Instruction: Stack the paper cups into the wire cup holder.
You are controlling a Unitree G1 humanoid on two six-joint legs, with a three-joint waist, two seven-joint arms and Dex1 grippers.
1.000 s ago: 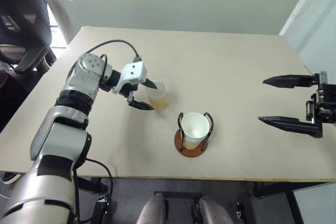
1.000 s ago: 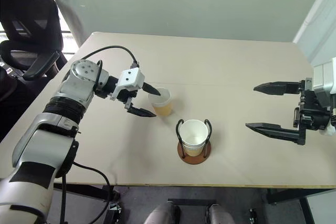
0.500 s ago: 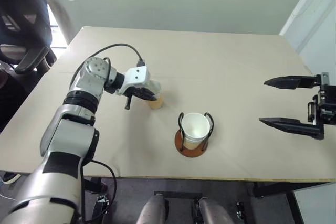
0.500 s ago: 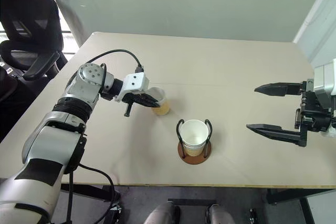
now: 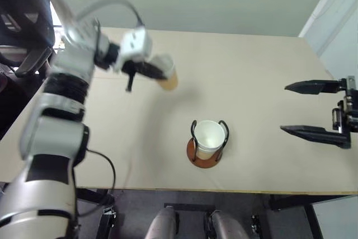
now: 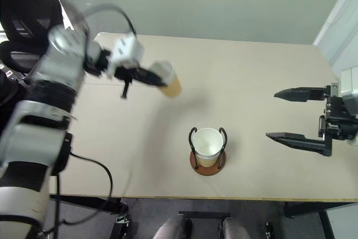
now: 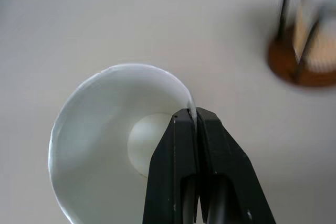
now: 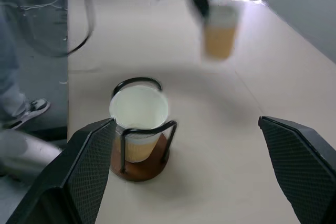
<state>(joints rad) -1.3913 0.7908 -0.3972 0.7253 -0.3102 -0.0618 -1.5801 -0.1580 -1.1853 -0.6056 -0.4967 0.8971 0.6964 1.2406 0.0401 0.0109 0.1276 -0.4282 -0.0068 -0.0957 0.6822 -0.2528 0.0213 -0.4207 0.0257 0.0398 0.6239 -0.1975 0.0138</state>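
Two cups on show right now, and one of them is up in the air. Left gripper (image 6: 158, 80) has its fingers pinched together on the rim of a paper cup (image 6: 169, 81), one finger inside the cup and one outside, which is super clear in the left wrist view where the black fingers (image 7: 185, 145) clamp the white wall. That cup hangs tilted above the table (image 6: 251, 82), towards the far left side, well apart from the holder. It's a bit blurry, same as the arm.

Wire cup holder (image 5: 205, 155) sits near the front edge of the table, reddish-brown base flat, black loops upright, and it has another cup (image 5: 208, 136) standing upright between the loops, white inside facing up.

Right gripper (image 6: 285, 115) hovers over the right side of the table with its two fingers spread wide apart, nothing between them. In its wrist view the holder shows between the fingers, just farther away
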